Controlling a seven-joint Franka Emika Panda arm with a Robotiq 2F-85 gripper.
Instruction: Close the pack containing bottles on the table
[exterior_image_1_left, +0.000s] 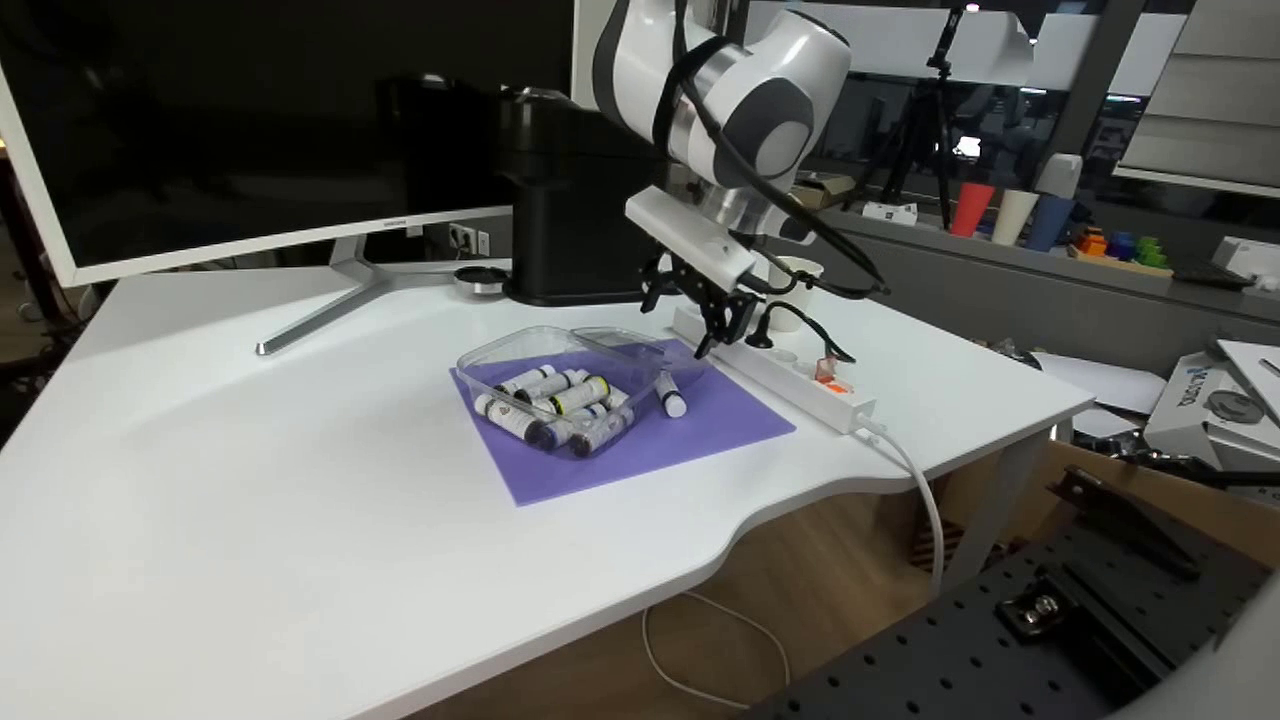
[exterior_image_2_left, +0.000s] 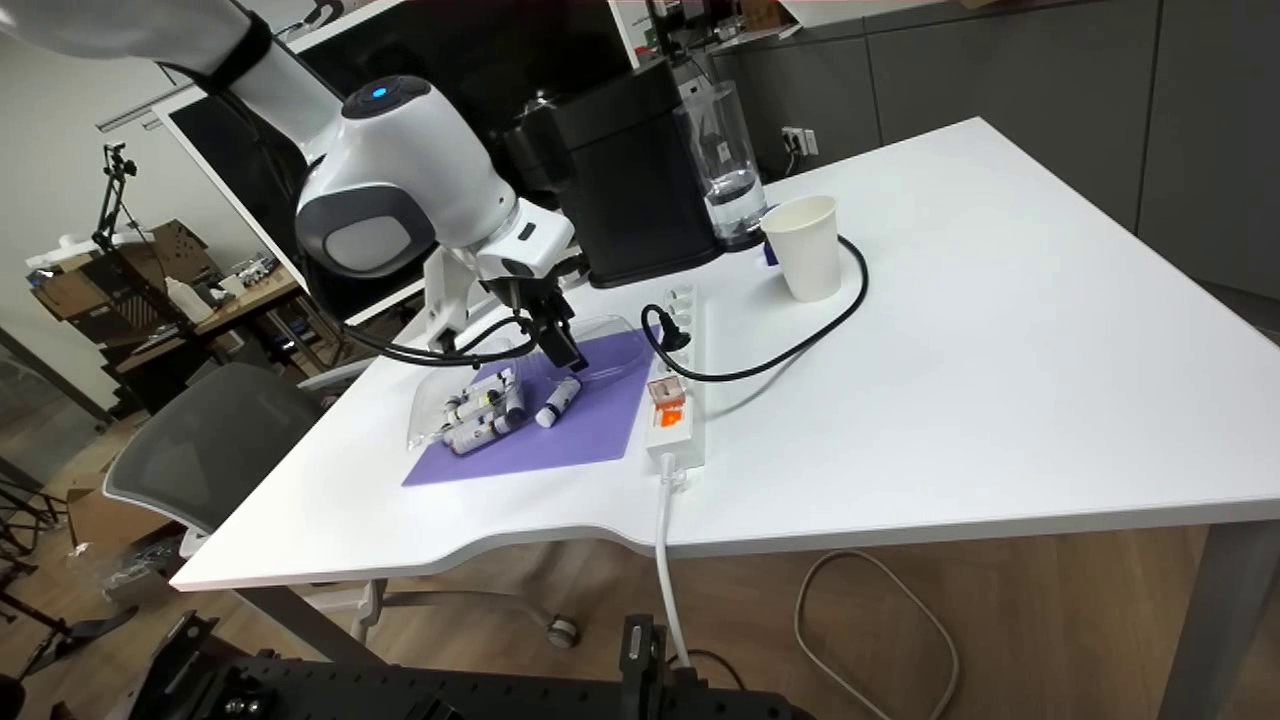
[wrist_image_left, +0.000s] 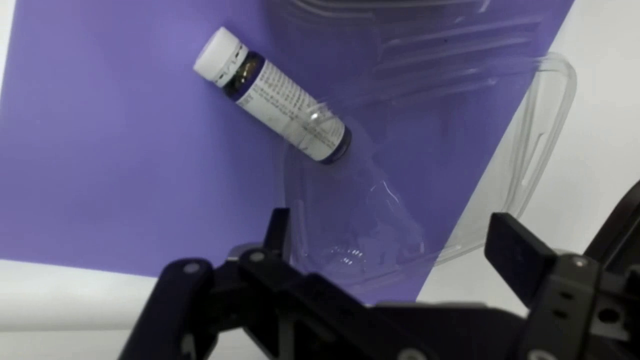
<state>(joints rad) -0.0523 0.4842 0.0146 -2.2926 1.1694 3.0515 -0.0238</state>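
Lying open on the purple sheet (exterior_image_1_left: 655, 447) — clear pack (exterior_image_1_left: 540, 348), lid (wrist_image_left: 415, 160) out to the side

Starting at far left in an exterior view: the monitor (exterior_image_1_left: 260, 130), dark-screened and pale-framed, at the back of the white table (exterior_image_1_left: 280, 480). Further right, mostly over the purple sheet: the pack, see-through and open on top. Heaped inside, lying on their sides: several bottles (exterior_image_1_left: 578, 395) with white labels, one with a yellow ring. Behind these, upright: the tall black box (exterior_image_1_left: 590, 220).

Just right of the pack: the lid, in the wrist view reaching past the sheet's edge and over the table. Partly behind clear plastic there: a loose bottle (wrist_image_left: 280, 100), white cap pointing away from the lid.

Over the lid: the end effector (wrist_image_left: 390, 218), black fingers (wrist_image_left: 520, 255) spread wide apart — clear plastic visible in the gap. Touching the lid: no.

Farther right, beside the sheet: the long white power strip (exterior_image_1_left: 770, 370), bearing a black plug (exterior_image_1_left: 760, 338) and an orange piece (exterior_image_1_left: 828, 378). Near the strip in both exterior views, upright: a pale cup (exterior_image_2_left: 808, 245). Rightmost, beyond the table: a red cup (exterior_image_1_left: 972, 210), a cream cup (exterior_image_1_left: 1014, 218) and a blue cup (exterior_image_1_left: 1050, 222) in a row.
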